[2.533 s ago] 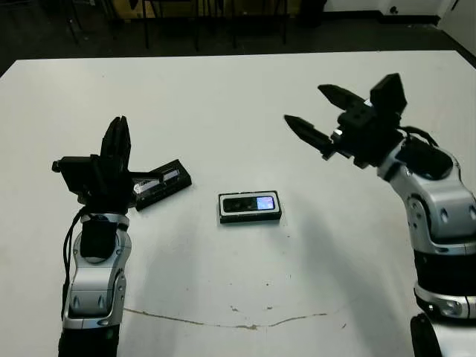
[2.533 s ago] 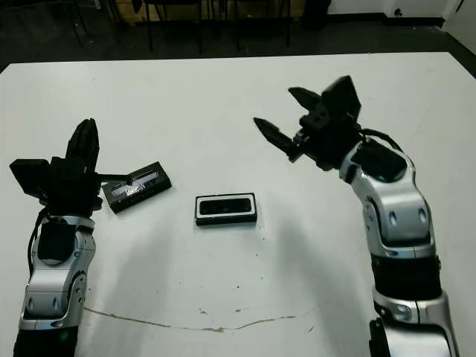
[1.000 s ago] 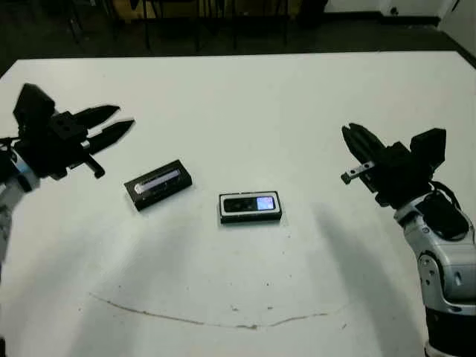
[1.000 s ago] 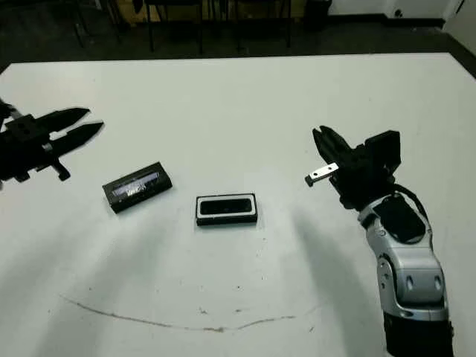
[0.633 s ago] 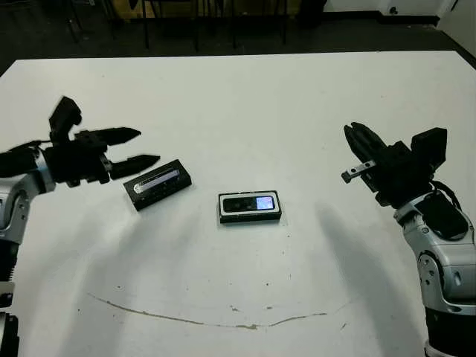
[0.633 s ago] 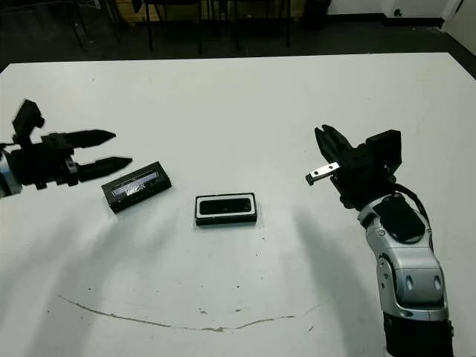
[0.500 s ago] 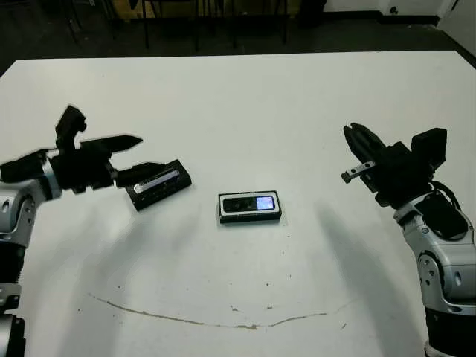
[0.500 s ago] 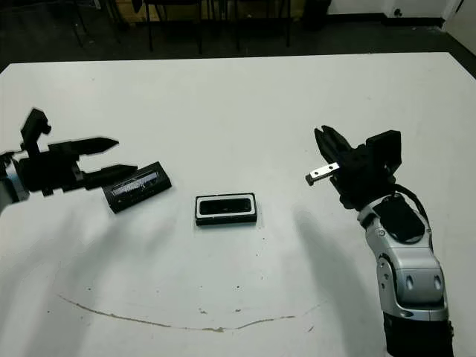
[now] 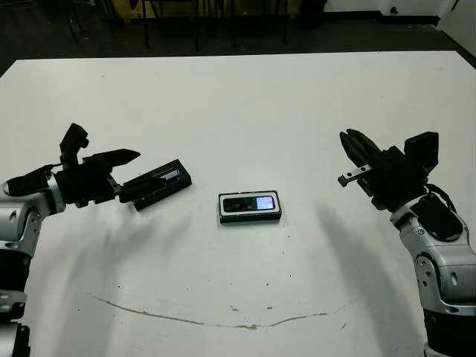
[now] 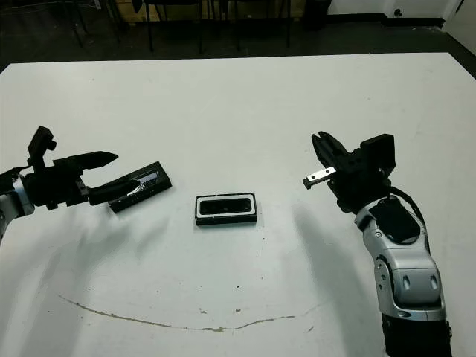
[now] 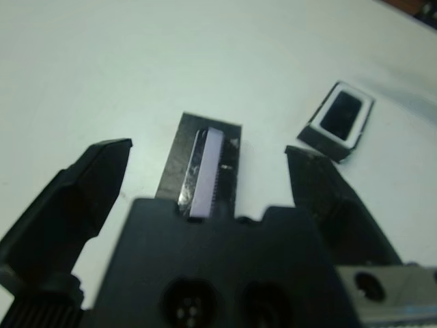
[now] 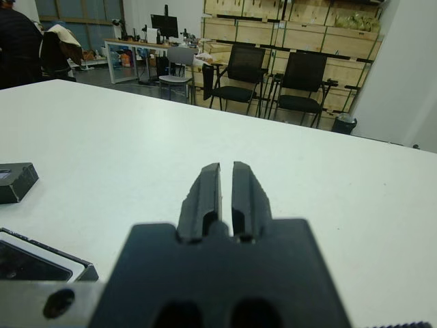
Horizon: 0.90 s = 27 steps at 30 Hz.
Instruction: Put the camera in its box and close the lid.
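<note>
The camera (image 9: 251, 202) lies seated in the box (image 9: 250, 217) at the middle of the white surface (image 9: 245, 104). Its pale blue screen faces up at the end nearer the right arm, and the white lining shows as a thin frame around it. The first half of the task thus appears done; only the closing remains.

The lid (image 9: 160, 183) lies flat on the surface to the robot's left of the box and apart from it, angled, with its silvery strip uppermost. The left hand (image 9: 132, 170) reaches in low and nearly level with the surface, its two black fingers spread. In the left wrist view the lid (image 11: 203, 169) sits between the spread fingers (image 11: 85, 179), with the strip running along the line of approach. This alignment suggests the hand is set to close across the lid's narrow width, the likeliest firm hold on so flat a piece. In the head views one finger looks to touch the lid's near end, but no grip is yet made.

The right hand (image 9: 355, 152) is held above the surface, well to the right of the box, with its fingers nearly closed and nothing between them, as the right wrist view confirms. Held out here it leaves the way between lid and box unobstructed.
</note>
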### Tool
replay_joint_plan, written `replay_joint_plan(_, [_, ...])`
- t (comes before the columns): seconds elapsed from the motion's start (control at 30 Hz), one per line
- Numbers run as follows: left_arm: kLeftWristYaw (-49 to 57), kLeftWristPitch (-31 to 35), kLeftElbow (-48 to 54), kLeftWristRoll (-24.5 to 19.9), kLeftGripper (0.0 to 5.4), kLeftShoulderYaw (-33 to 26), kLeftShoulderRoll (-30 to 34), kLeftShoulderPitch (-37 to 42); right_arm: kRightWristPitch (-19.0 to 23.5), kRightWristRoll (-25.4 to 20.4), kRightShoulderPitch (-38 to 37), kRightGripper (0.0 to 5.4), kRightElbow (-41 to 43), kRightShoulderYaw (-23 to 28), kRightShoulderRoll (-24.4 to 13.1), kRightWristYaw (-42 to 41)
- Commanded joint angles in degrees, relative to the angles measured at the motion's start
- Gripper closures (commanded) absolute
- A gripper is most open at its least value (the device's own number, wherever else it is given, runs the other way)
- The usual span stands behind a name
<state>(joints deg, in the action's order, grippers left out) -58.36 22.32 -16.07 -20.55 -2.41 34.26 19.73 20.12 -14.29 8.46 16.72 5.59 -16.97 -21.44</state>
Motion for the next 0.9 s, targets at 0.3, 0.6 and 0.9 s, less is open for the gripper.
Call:
replay_joint_plan(0.3, [2.32,0.82,1.85,2.78,0.01,1.47,0.54,-1.36,0.12,0.46,-0.87,5.40,-1.40,-0.69,-1.44,-1.03])
replay_joint_plan(0.6, [2.08,-4.58,-4.30,5.61,0.01,2.95,-0.12,-0.44,1.61,-0.36,-1.46,5.40,-0.10,-0.27,-1.56,-1.03])
replay_joint_plan(0.9, [0.69,-6.90,-7.74,6.35,0.01,3.80,-0.37,0.54,1.52,-1.67,-1.61,5.40,-0.06,0.04,-1.46,-1.52])
